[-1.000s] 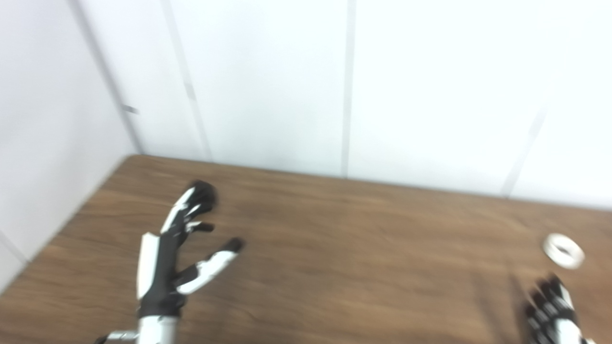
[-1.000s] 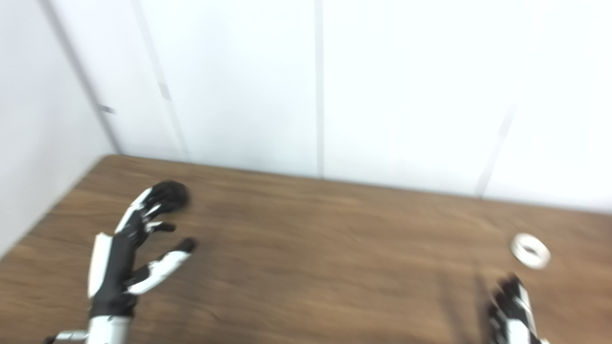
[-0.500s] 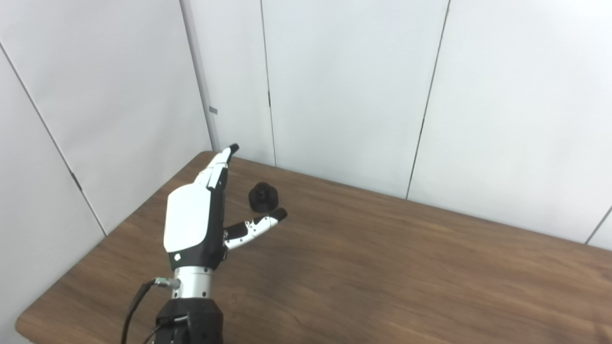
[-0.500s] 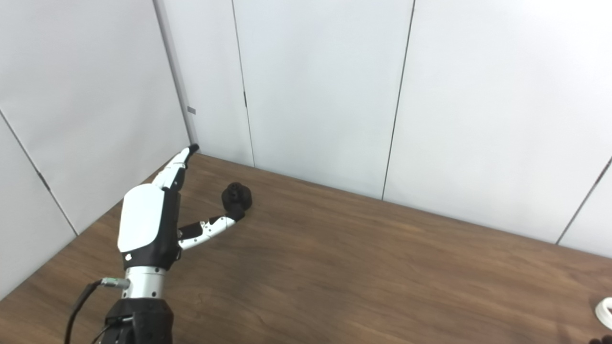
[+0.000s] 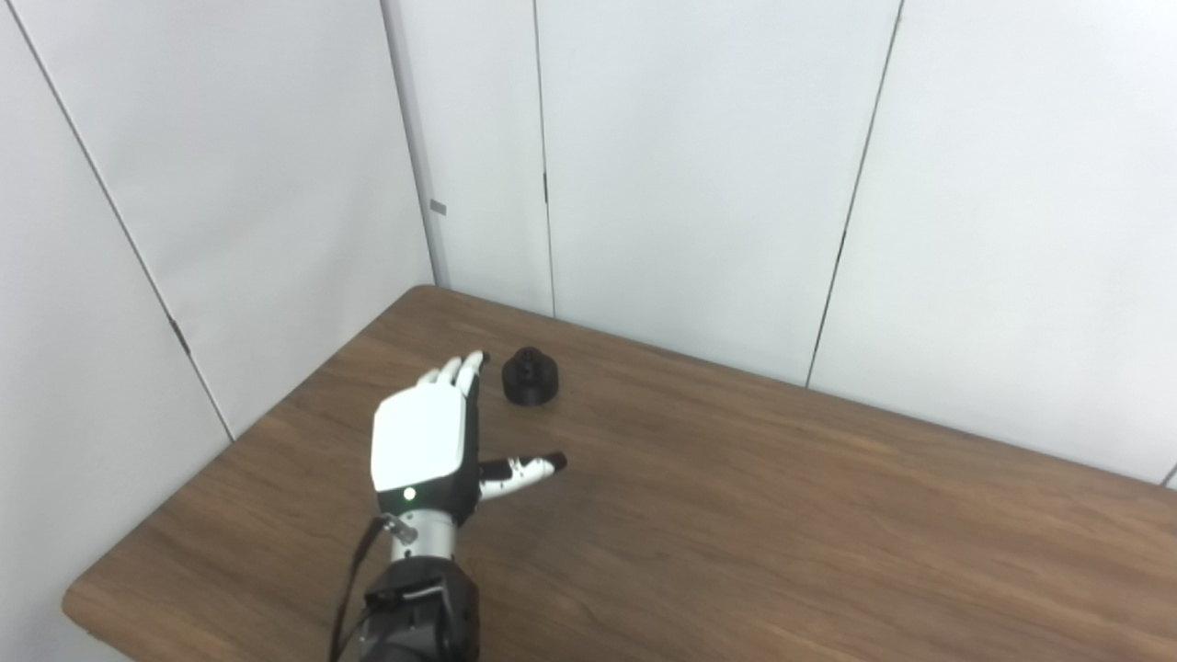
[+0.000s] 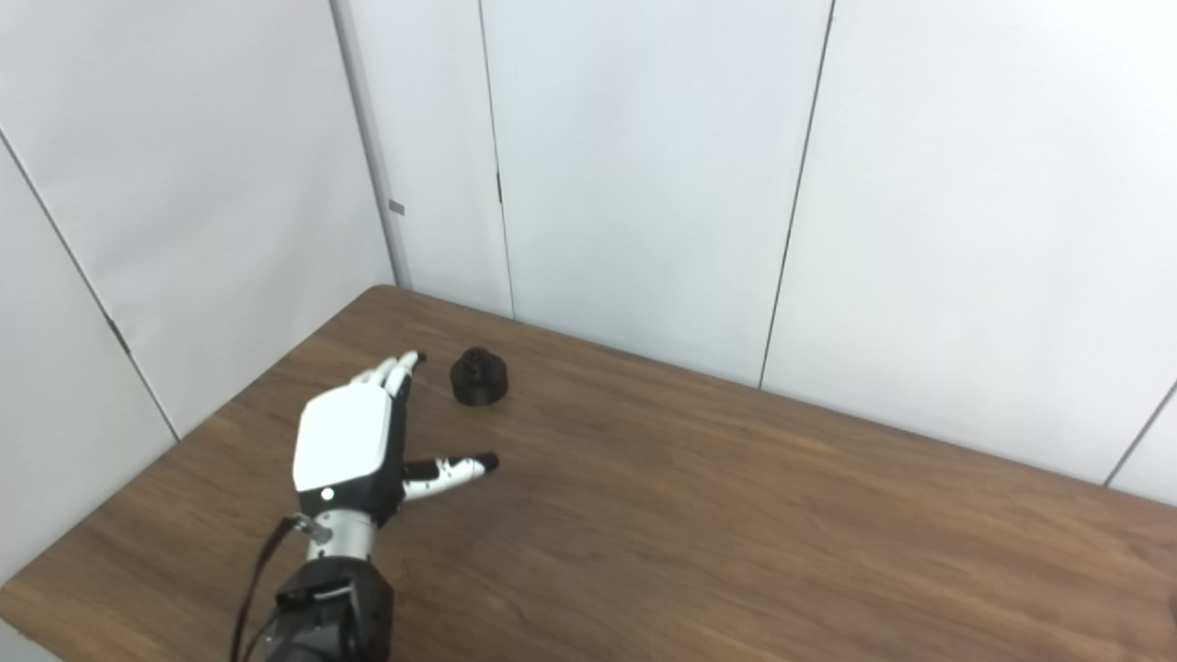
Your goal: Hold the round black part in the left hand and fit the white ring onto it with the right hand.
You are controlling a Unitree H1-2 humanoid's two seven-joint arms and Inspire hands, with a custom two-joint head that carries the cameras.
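- Round black part (image 5: 531, 378) sits on the table (image 5: 736, 515) nr the far-left corner, just ahead & slightly right of our left hand (image 5: 425, 443); fingertips (image 5: 469, 360) just short of it, not touching.
- Part upright, narrow hub on top.
- Left hand spread, holding nothing, back up, thumb out right.
- Right hand & white ring: not in view.

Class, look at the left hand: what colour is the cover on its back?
White, on the left hand; the left eye view shows it best.
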